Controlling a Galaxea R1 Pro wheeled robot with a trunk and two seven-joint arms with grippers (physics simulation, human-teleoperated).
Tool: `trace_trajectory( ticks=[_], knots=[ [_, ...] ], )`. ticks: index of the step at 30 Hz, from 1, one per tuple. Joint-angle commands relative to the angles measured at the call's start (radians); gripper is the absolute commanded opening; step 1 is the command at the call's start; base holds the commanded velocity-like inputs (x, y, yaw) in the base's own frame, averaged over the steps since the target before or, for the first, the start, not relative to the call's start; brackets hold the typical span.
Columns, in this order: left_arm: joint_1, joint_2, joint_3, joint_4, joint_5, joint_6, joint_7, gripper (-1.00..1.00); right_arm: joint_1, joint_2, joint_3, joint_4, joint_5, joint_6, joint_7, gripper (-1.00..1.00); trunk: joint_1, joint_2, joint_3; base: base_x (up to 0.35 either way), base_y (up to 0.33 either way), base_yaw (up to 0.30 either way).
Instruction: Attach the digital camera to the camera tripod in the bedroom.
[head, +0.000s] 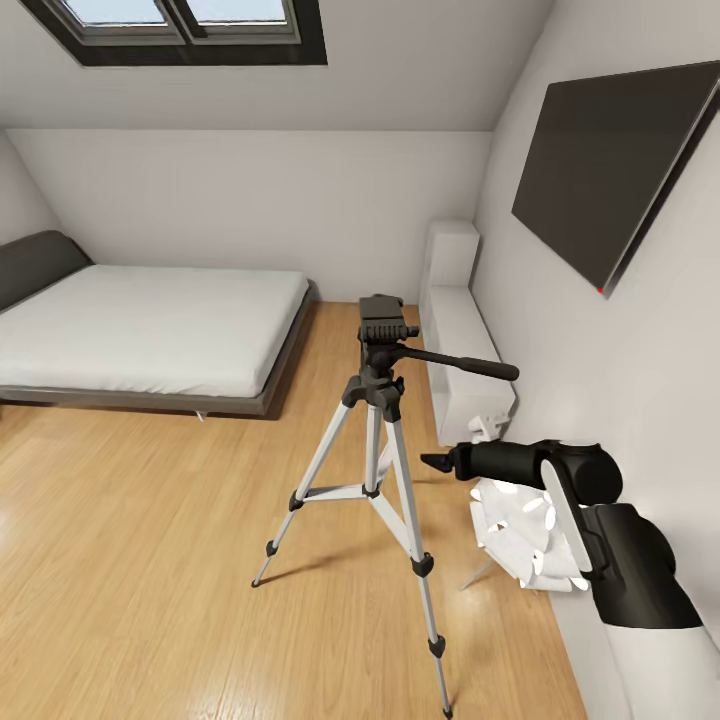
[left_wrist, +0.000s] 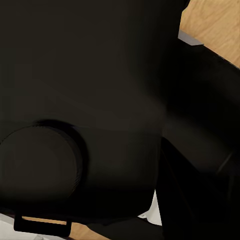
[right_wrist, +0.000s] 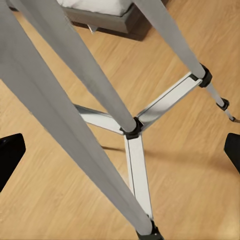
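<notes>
Around the camera tripod (head: 378, 470), bare wood floor (head: 150, 560) lies open on the bed (head: 140, 330) side. Toward the wall, the way is crowded: a white flower-shaped lamp (head: 520, 535) and a low white cabinet (head: 462, 350) stand near, under the jutting pan handle (head: 460, 362). The right end effector (right_wrist: 120, 150), fingertips apart, faces the legs and spreader.

No readable text, label, brand or number anywhere I look, none on the silver-legged tripod with its black head (head: 382, 345), none on the dark flat wall screen (head: 612, 165)

The camera tripod (head: 375, 470) stands between bed (head: 150, 335) and right wall (head: 600, 380).
</notes>
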Motion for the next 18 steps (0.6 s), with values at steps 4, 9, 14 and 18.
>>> trace_trajectory(
  ticks=[4,9,14,18],
  knots=[
    [0.0,0.0,-0.008,0.0,0.006,-0.001,-0.001,-1.0,-0.001,0.0,0.009,0.0,-0.001,0.005,0.0,1.0,0.0,-0.002,-0.002,0.0,0.0,0.0],
    [0.0,0.0,-0.008,0.0,0.006,-0.001,-0.001,-1.0,-0.001,0.0,0.018,0.0,-0.001,0.005,-0.001,1.0,0.0,-0.002,-0.002,0.0,0.0,0.0],
    [0.0,0.0,-0.008,0.0,0.006,-0.001,-0.001,-1.0,-0.001,0.021,0.105,0.002,0.011,0.005,-0.009,1.0,0.0,-0.002,-0.002,0.0,0.0,0.0],
    [0.0,0.0,-0.008,0.0,0.006,-0.001,-0.001,-1.0,-0.001,0.028,0.131,0.003,0.015,0.005,-0.011,1.0,0.0,-0.002,-0.002,0.0,0.0,0.0]
  ],
)
